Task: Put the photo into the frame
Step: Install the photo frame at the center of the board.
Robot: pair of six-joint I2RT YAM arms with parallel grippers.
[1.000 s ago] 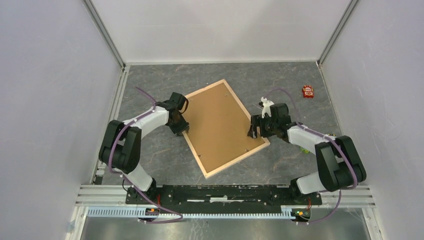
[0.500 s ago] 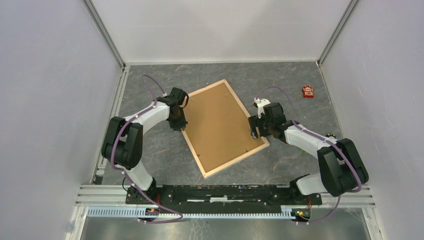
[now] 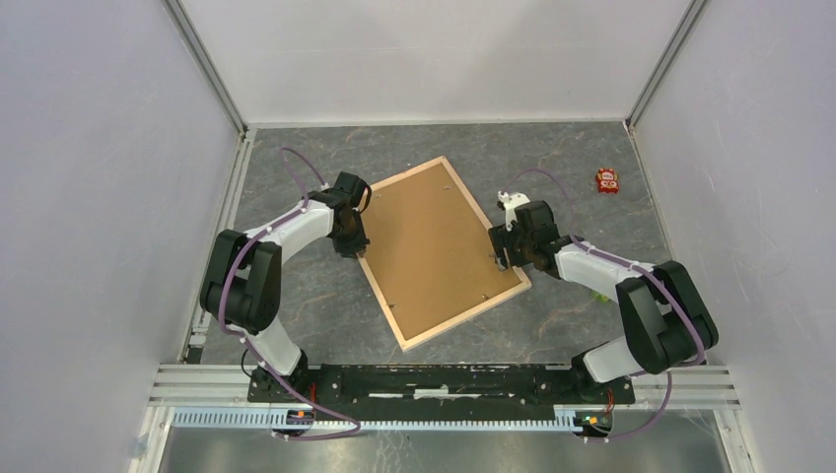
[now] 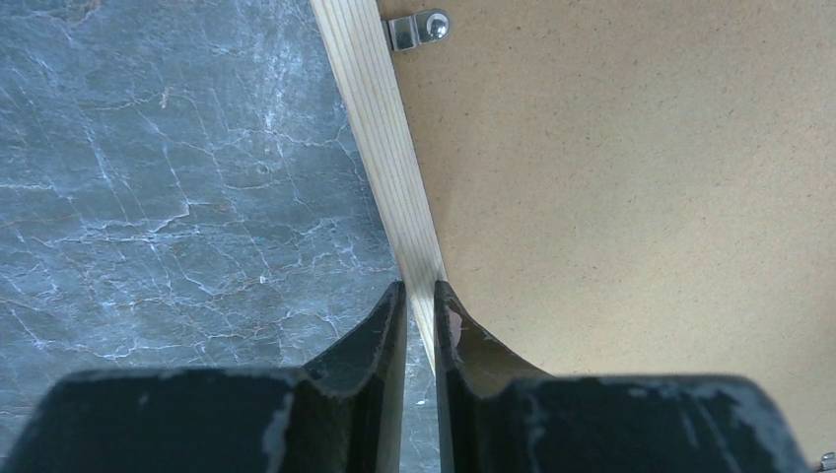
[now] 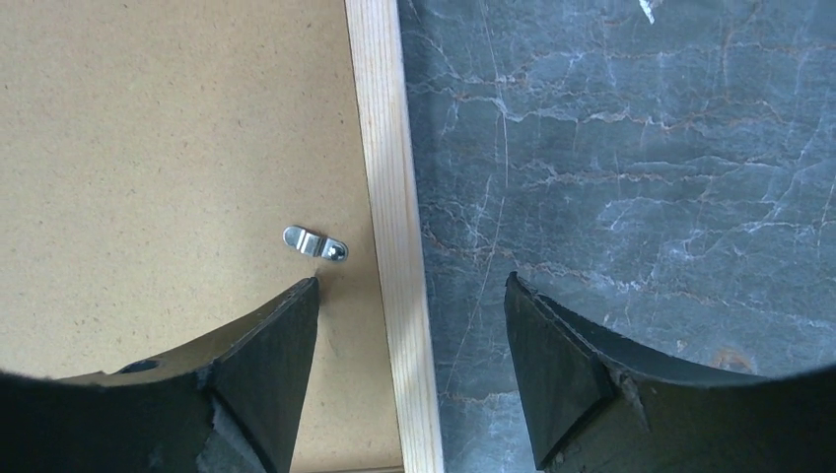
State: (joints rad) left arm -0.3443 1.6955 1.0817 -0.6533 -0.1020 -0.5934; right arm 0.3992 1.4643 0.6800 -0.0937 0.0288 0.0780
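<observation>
one pale wooden frame (image 3: 461, 316) lies face down mid-table, askew, brown backing board (image 3: 434, 246) inside it. left gripper (image 4: 419, 293) has jaws almost shut over its left rail; right gripper (image 5: 409, 286) straddles the right rail, jaws wide apart, beside a metal clip (image 5: 315, 243).

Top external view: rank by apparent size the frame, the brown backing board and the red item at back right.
1. frame: its rails enclose the board.
2. brown backing board: only slightly smaller.
3. red item: by far the smallest.
</observation>
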